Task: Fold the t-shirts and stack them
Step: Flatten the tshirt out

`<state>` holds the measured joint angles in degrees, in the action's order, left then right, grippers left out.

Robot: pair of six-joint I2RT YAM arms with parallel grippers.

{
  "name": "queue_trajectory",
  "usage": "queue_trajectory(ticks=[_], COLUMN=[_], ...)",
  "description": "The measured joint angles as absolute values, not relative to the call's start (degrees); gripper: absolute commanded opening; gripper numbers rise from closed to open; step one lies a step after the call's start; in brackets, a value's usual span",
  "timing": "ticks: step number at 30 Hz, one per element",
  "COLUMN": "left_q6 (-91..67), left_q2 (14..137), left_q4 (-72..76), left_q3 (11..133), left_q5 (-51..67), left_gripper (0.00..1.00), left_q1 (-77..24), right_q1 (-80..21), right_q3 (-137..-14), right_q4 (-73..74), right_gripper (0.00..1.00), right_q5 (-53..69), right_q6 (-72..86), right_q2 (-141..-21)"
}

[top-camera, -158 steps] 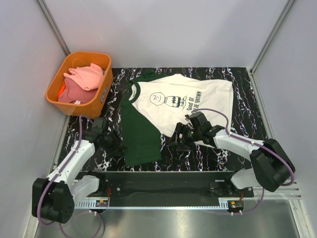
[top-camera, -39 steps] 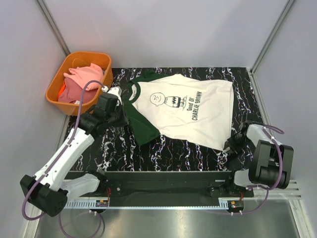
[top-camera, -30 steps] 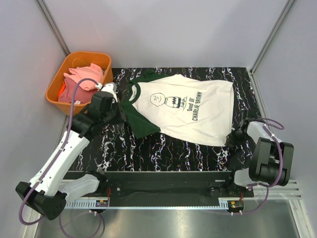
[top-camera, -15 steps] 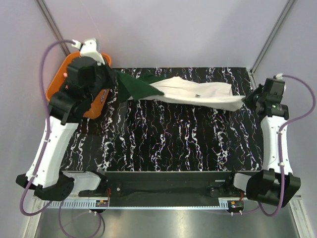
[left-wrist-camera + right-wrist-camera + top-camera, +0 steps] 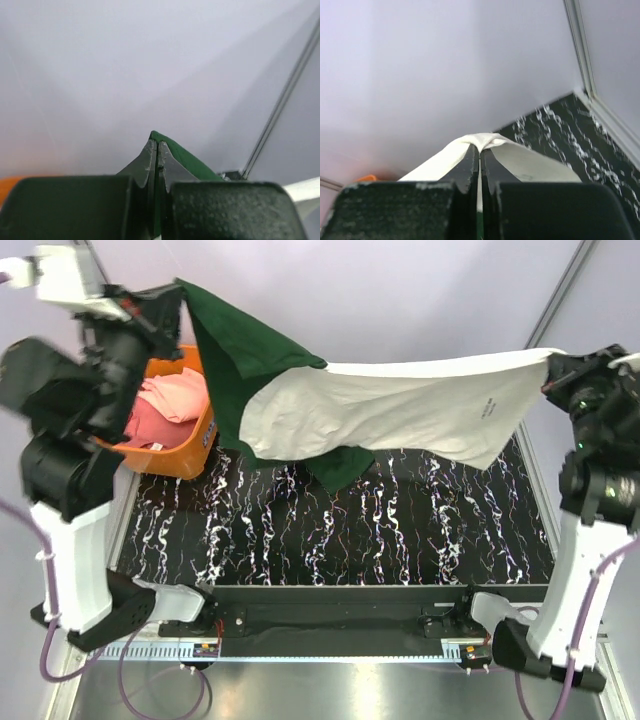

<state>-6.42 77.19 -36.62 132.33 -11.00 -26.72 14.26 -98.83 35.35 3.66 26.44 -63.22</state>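
Observation:
A cream t-shirt [image 5: 400, 410] with dark green sleeves hangs stretched high above the table between both arms. My left gripper [image 5: 178, 288] is shut on its green sleeve [image 5: 185, 157] at the upper left. My right gripper [image 5: 552, 365] is shut on the cream hem [image 5: 485, 140] at the upper right. The shirt sags in the middle, and a green sleeve dangles toward the mat. Pink and coral t-shirts [image 5: 170, 400] lie crumpled in the orange basket [image 5: 196, 455]. The shirt's print is hidden.
The black marbled mat [image 5: 380, 530] covers the table under the hanging shirt. The orange basket stands at the mat's far left corner, close beside the left arm. Grey walls close in the back and both sides.
Both arms have risen steeply, lifting the cream shirt from low over the mat to hang high in the air. The shirt now drapes taut between them.

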Motion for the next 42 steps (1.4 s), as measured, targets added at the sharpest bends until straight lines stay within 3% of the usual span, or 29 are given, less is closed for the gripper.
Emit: queue_trajectory(ticks=[10,15,24,33,42], left_q6=[-7.49,-7.31,-3.81,2.09,-0.21], left_q2=[64.66,64.12,72.42,97.8,132.0], left_q4=[-26.28,-21.82,-18.83,-17.19,-15.4], left_q3=[135.46,138.43,132.4,120.99,131.7], left_q5=[-0.82,0.16,-5.52,-12.86,-13.54], left_gripper=[0.0,0.0,0.0,0.0,0.0], left_q1=[-26.72,-26.72,-26.72,-25.54,-20.08], right_q1=[14.26,14.02,13.87,13.87,13.87], right_q3=[-107.15,-108.36,-94.26,-76.27,-72.16], right_q4=[34.04,33.65,32.18,27.31,14.94], right_gripper=[0.0,0.0,0.0,0.0,0.0], right_q5=[3.7,3.73,3.62,2.37,0.93], right_q6=[24.51,24.14,23.99,22.76,19.51], right_q2=[-49.91,-47.81,-49.47,-63.72,-90.11])
